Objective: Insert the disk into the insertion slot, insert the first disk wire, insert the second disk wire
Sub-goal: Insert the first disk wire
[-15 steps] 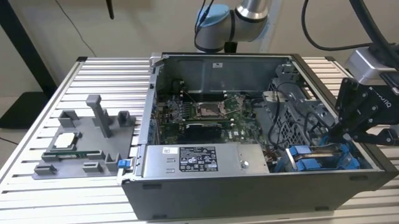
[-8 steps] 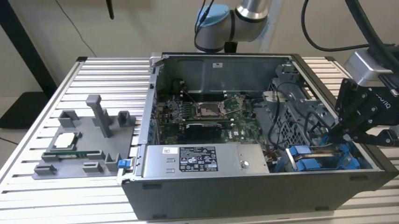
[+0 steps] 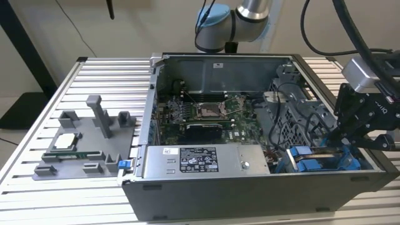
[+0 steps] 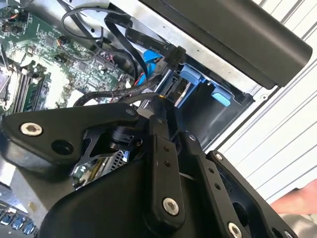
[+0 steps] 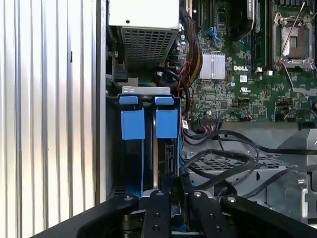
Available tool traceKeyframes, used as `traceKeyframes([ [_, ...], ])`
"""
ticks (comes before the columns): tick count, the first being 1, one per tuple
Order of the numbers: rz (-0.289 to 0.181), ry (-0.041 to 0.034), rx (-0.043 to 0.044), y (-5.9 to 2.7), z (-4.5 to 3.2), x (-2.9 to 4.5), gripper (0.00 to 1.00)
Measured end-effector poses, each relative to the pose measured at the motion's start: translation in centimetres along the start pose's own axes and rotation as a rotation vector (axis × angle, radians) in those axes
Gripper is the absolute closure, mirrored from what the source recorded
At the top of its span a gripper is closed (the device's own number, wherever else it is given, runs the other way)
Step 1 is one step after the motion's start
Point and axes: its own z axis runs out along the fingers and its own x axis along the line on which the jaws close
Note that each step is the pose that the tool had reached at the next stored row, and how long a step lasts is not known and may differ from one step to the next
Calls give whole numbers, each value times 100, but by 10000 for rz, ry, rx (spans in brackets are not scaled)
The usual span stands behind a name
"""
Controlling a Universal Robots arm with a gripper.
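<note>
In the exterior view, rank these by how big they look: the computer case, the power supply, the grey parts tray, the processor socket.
Largest to smallest:
1. computer case
2. grey parts tray
3. power supply
4. processor socket
The tray and the power supply look fairly close, so that pair is less certain.
</note>
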Motion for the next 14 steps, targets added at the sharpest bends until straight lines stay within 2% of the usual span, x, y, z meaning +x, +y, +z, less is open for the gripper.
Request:
traceKeyframes([
  [3,-91,7,59,-2,22,0,100],
  [7,-331,16,190,-5,56,-6,100],
  [12,-557,32,399,-6,75,-22,100],
  [14,-564,31,428,-5,82,-36,100],
])
